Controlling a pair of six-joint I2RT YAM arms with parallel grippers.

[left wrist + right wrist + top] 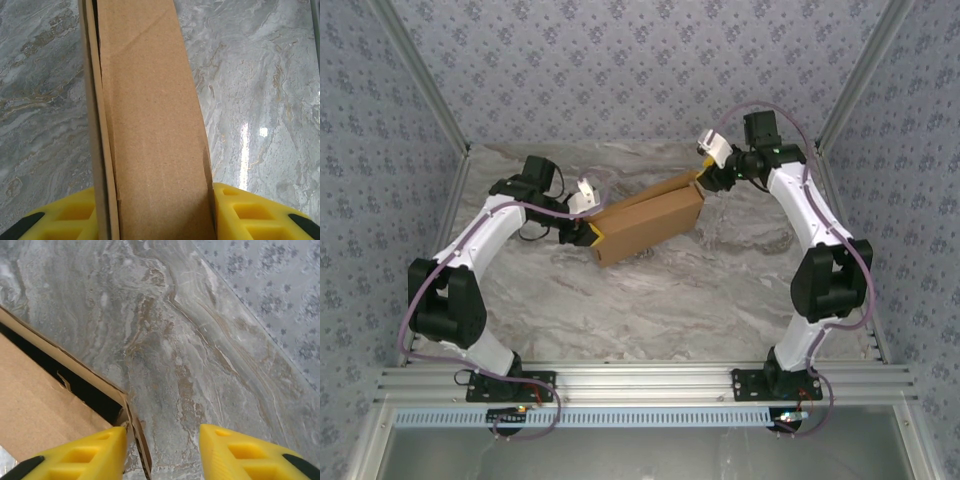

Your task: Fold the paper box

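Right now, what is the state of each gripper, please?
Left gripper: closed on the cardboard box.
Right gripper: open, holding nothing.

Brown shallow paper box (650,222) lies slanted, slightly open

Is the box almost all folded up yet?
Nearly. The paper box already looks like a shallow box. The left gripper is clamped across one end. The right gripper is open at the other corner, where a dark gap shows under the top, so that end likely needs closing.
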